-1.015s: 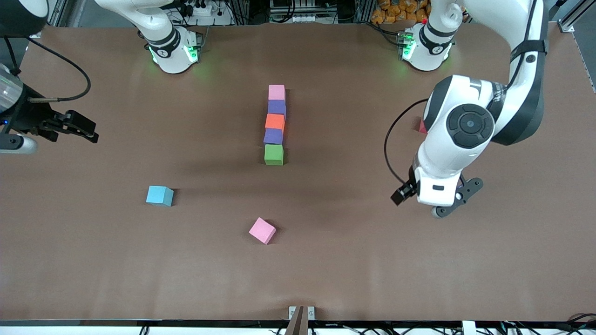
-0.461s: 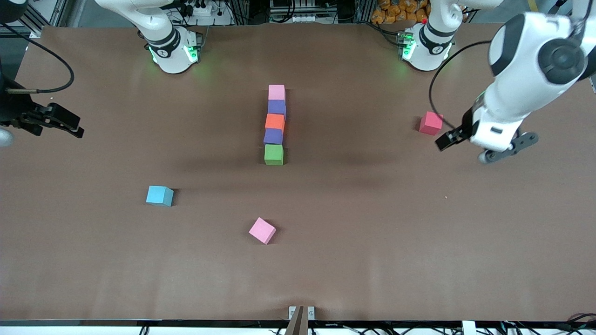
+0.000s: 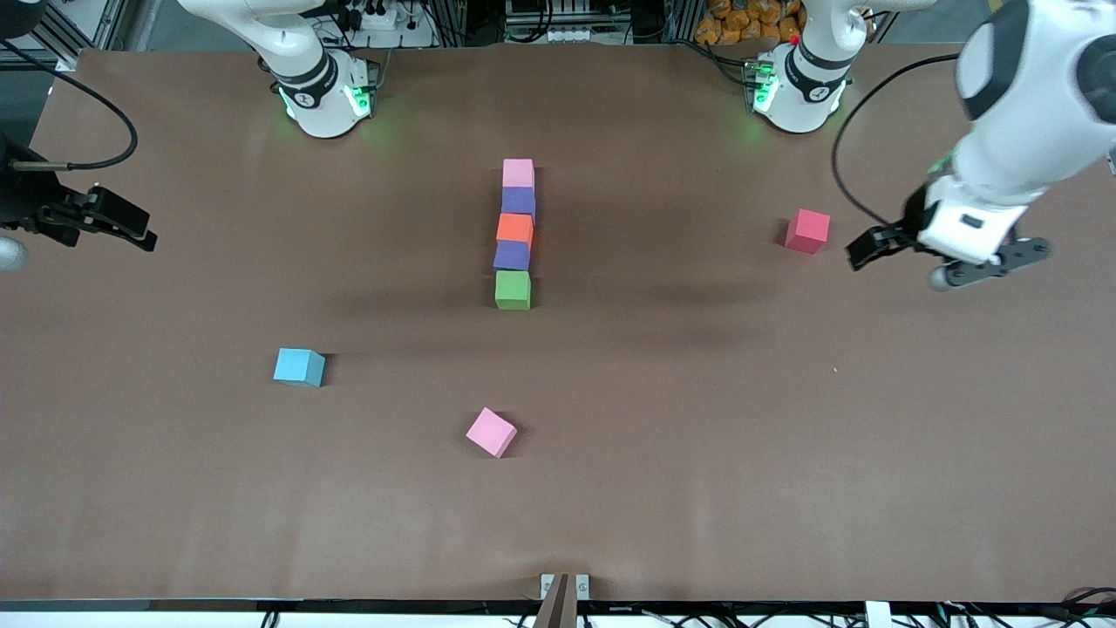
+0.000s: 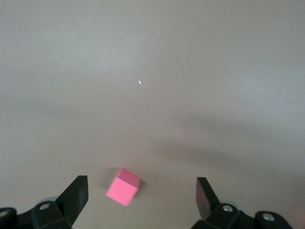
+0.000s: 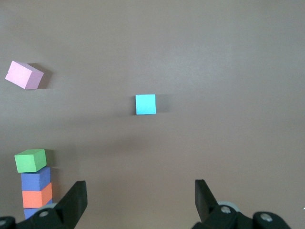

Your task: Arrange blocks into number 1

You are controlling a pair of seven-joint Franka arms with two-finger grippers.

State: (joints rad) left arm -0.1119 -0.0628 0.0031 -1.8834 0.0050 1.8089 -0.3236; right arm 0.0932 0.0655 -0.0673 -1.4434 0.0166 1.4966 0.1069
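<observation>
Five blocks form one straight touching line at mid-table: pink (image 3: pixel 518 173) farthest from the front camera, then purple (image 3: pixel 519 201), orange (image 3: pixel 515 228), purple (image 3: pixel 512 255) and green (image 3: pixel 513 290) nearest. The right wrist view shows the green (image 5: pixel 31 160), purple (image 5: pixel 35 179) and orange (image 5: pixel 37 195) ones. My left gripper (image 3: pixel 872 247) hangs open and empty over the left arm's end of the table, beside the red cube. My right gripper (image 3: pixel 131 228) hangs open and empty over the table edge at the right arm's end. Both are apart from the line.
A red cube (image 3: pixel 806 231) lies toward the left arm's end and shows between the open fingers in the left wrist view (image 4: pixel 123 187). A light blue cube (image 3: pixel 298 366) and a loose, turned pink cube (image 3: pixel 491 432) lie nearer the front camera.
The left arm has swung up and away toward its own end of the table, uncovering the red cube. The right gripper has drawn slightly farther toward its table edge. No block has moved.
</observation>
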